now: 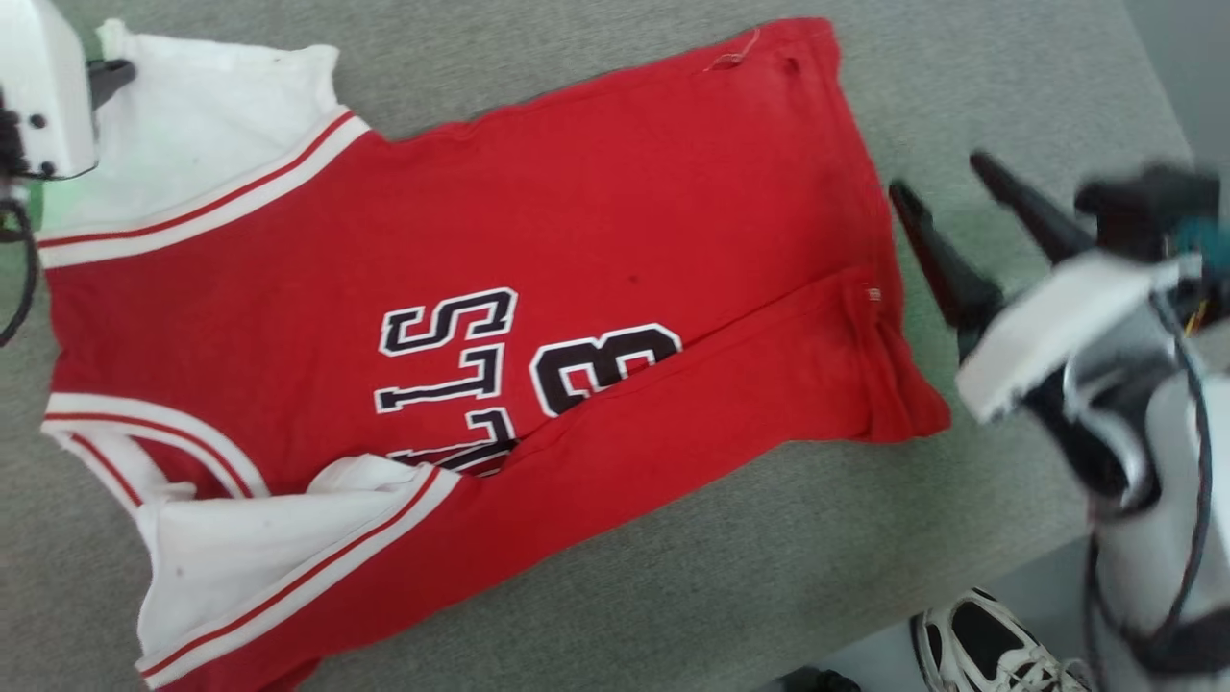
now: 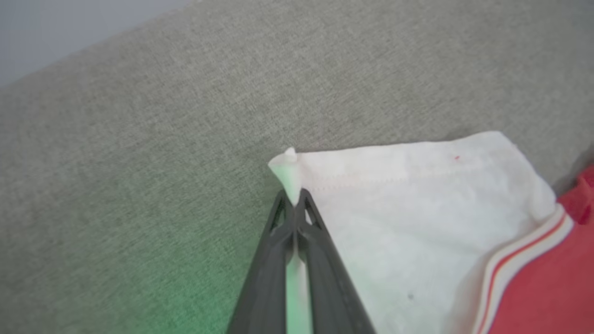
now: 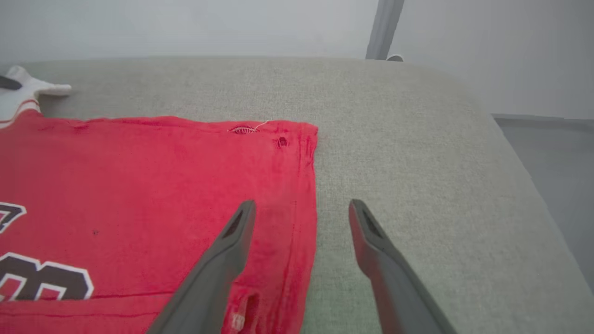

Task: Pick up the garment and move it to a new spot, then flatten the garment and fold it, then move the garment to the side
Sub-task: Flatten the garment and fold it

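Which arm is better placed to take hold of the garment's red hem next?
Right, probably. The right pincer is open, with the hem of the garment lying between its fingers in its wrist view. The left pincer is shut on the white corner at the opposite end.

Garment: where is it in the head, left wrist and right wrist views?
Head view: garment spans left and centre, hem at right.
Left wrist view: lower right, left claw shut on its white corner.
Right wrist view: left half, hem edge between the open right claw's fingers.
Shared landmark: that white corner, top left in head and right wrist views.
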Tool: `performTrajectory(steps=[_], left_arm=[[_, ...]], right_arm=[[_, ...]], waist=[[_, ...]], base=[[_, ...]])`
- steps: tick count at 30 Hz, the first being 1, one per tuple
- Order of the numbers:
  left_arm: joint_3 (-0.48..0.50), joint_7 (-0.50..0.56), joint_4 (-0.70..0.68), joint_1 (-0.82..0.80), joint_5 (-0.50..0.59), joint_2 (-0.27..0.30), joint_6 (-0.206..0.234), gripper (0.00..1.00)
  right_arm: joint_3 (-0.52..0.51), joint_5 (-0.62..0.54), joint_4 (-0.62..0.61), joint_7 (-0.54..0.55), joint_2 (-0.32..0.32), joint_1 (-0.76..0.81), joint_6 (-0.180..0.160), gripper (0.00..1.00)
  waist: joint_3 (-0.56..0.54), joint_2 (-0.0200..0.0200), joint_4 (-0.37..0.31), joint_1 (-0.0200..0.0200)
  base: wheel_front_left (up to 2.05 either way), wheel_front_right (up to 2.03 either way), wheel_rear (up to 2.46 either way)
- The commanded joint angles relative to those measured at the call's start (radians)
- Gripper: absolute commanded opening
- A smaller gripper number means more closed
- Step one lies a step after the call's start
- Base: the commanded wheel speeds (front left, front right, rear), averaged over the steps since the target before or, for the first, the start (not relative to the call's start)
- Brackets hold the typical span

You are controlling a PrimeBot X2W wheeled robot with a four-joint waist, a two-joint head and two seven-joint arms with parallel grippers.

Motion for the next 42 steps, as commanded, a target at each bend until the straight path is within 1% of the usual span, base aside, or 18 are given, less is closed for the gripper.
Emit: performTrajectory(steps=[1, 5, 6, 11, 15, 18, 20, 21, 22, 23, 27, 30, 34, 36, 40, 42], left_arm=[[-0.008, -0.010, -0.017, -0.015, 0.002, -0.010, -0.004, 0.00], [-0.021, -0.037, -0.069, -0.037, -0.015, -0.022, -0.004, 0.00], [-0.021, -0.037, -0.069, -0.037, -0.015, -0.022, -0.004, 0.00], [-0.045, -0.070, -0.110, -0.062, -0.030, -0.036, -0.004, 0.00], [-0.069, -0.091, -0.141, -0.082, -0.043, -0.040, -0.003, 0.00], [-0.087, -0.109, -0.157, -0.091, -0.052, -0.040, -0.001, 0.00], [-0.098, -0.125, -0.165, -0.097, -0.054, -0.043, -0.001, 0.00], [-0.101, -0.136, -0.168, -0.097, -0.060, -0.044, -0.001, 0.00], [-0.102, -0.150, -0.173, -0.094, -0.071, -0.047, -0.001, 0.00], [-0.102, -0.165, -0.180, -0.092, -0.081, -0.052, -0.001, 0.00], [-0.097, -0.249, -0.220, -0.077, -0.120, -0.063, -0.001, 0.00], [-0.089, -0.337, -0.284, -0.030, -0.156, -0.046, -0.001, 0.00], [-0.092, -0.455, -0.427, 0.064, -0.201, 0.002, -0.001, 0.00], [-0.101, -0.513, -0.509, 0.121, -0.218, 0.033, -0.001, 0.00], [-0.121, -0.620, -0.659, 0.251, -0.245, 0.117, -0.002, 0.00], [-0.138, -0.670, -0.723, 0.318, -0.234, 0.158, -0.002, 0.00]], right_arm=[[0.016, 0.022, 0.019, 0.065, -0.010, -0.072, -0.001, 1.00], [0.034, 0.075, 0.113, 0.255, -0.047, -0.246, -0.001, 1.00], [0.034, 0.075, 0.113, 0.255, -0.047, -0.246, -0.001, 1.00], [0.040, 0.122, 0.290, 0.433, -0.072, -0.435, -0.001, 1.00], [0.053, 0.114, 0.409, 0.510, -0.080, -0.526, -0.001, 1.00], [0.092, 0.128, 0.463, 0.554, -0.081, -0.559, -0.001, 1.00], [0.114, 0.140, 0.484, 0.561, -0.079, -0.563, -0.001, 1.00], [0.122, 0.146, 0.490, 0.557, -0.079, -0.567, -0.001, 0.68], [0.133, 0.151, 0.491, 0.548, -0.080, -0.570, -0.001, 0.31], [0.135, 0.154, 0.491, 0.528, -0.086, -0.569, -0.001, 0.00], [0.122, 0.162, 0.474, 0.426, -0.136, -0.556, -0.001, 0.00], [0.108, 0.182, 0.450, 0.364, -0.149, -0.527, -0.001, 0.00], [0.110, 0.205, 0.390, 0.333, -0.195, -0.438, -0.001, 0.00], [0.103, 0.212, 0.348, 0.328, -0.232, -0.379, -0.001, 0.00], [0.060, 0.234, 0.234, 0.348, -0.287, -0.222, -0.001, 0.00], [0.015, 0.240, 0.172, 0.357, -0.311, -0.133, -0.001, 0.00]], waist=[[0.014, 0.0000, 0.023, 0.0000], [0.045, 0.0000, 0.068, 0.0000], [0.045, 0.0000, 0.068, 0.0000], [0.083, 0.0000, 0.124, 0.0000], [0.106, 0.0000, 0.162, 0.0000], [0.117, 0.0000, 0.180, 0.0000], [0.119, 0.0000, 0.189, 0.0000], [0.118, 0.0000, 0.193, 0.0000], [0.116, 0.0000, 0.196, 0.0000], [0.112, 0.0000, 0.202, 0.0000], [0.073, 0.0000, 0.230, 0.0000], [0.024, 0.0000, 0.247, 0.0000], [-0.054, 0.0000, 0.283, 0.0000], [-0.087, 0.0000, 0.305, 0.0000], [-0.138, 0.0000, 0.339, 0.0000], [-0.157, 0.0000, 0.353, 0.0000]], base=[[0.00, 0.00, 0.00], [0.00, 0.00, 0.00], [0.00, 0.00, 0.00], [0.00, 0.00, 0.00], [0.00, 0.00, 0.00], [0.00, 0.00, 0.00], [0.00, 0.00, 0.00], [0.00, 0.00, 0.00], [0.00, 0.00, 0.00], [0.00, 0.00, 0.00], [0.00, 0.00, 0.00], [0.00, 0.00, 0.00], [0.00, 0.00, 0.00], [0.00, 0.00, 0.00], [0.00, 0.00, 0.00], [0.00, 0.00, 0.00]])
